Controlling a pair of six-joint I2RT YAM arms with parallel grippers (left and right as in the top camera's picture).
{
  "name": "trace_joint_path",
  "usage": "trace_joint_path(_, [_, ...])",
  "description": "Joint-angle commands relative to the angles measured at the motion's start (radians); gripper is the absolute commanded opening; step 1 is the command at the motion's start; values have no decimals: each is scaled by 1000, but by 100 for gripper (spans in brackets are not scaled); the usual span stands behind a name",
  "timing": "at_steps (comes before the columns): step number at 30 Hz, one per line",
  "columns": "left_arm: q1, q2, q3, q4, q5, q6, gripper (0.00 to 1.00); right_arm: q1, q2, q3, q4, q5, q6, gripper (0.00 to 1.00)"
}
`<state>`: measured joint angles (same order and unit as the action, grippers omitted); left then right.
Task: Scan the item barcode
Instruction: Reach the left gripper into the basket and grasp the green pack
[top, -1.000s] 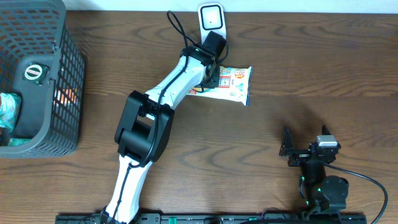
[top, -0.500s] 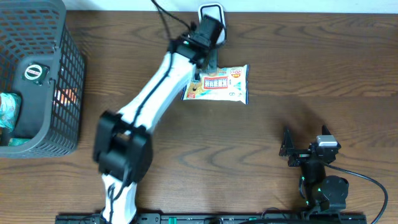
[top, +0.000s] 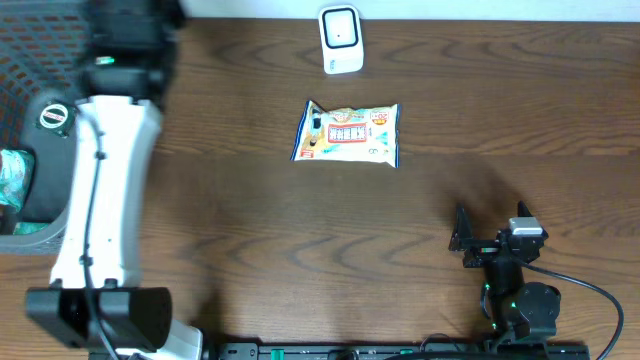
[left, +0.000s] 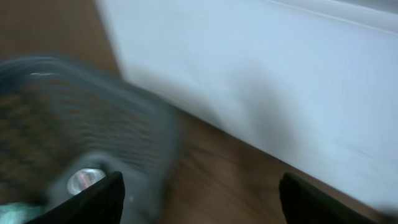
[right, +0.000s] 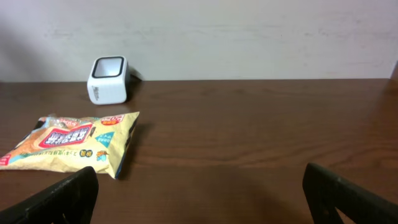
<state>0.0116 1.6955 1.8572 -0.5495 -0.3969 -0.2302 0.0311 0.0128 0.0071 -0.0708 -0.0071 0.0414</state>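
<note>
Where the bench (top: 420, 200) met its near edge, the right arm (top: 515, 300) sat folded low at the right-hand side. The right pincer (right: 205, 202) was spread wide with nothing between its tips, facing the far wall (right: 249, 31).

The white left arm (top: 105, 200) stretched from the near edge up the left side of the bench, its dark wrist over the basket's far right corner. At its end the left pincer (left: 202, 202) also stood apart and empty, both dark tips showing at the bottom of its own camera view. That view was smeared, and but mesh, wall, bench top and a round white cap could be read in it.

Mid-bench, the snack packet (top: 347, 133) lay flat, printed face up, long side running left to right, touched by neither arm.

Beyond it and apart from it, the small white scanner (top: 341, 38) stood at the far edge, close under the pale wall, its window tilted upward.

Far left stood a grey mesh basket (top: 115, 110). It held a round-capped item (top: 55, 117), a green wrapper (top: 12, 170) and something orange (top: 108, 153) glimpsed through the mesh.
</note>
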Motion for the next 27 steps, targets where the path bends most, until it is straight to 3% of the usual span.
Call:
trace_joint_path(1, [161, -16, 2, -15, 92, 13, 80, -6, -3, -2, -4, 1, 6, 99])
trace_joint_path(5, [313, -7, 0, -62, 190, 12, 81, -6, -3, -2, -4, 2, 6, 99])
trace_joint_path(14, [537, 45, -1, -105, 191, 23, 83, -6, -3, -2, -4, 1, 6, 99])
trace_joint_path(20, [637, 130, -2, -183, 207, 130, 86, -6, -3, -2, -4, 2, 6, 99])
trace_joint_path(25, [644, 244, -2, -183, 363, 375, 86, -6, -3, -2, -4, 1, 6, 99])
trace_joint_path(27, [644, 280, -2, -183, 351, 380, 86, -6, -3, -2, -4, 1, 6, 99])
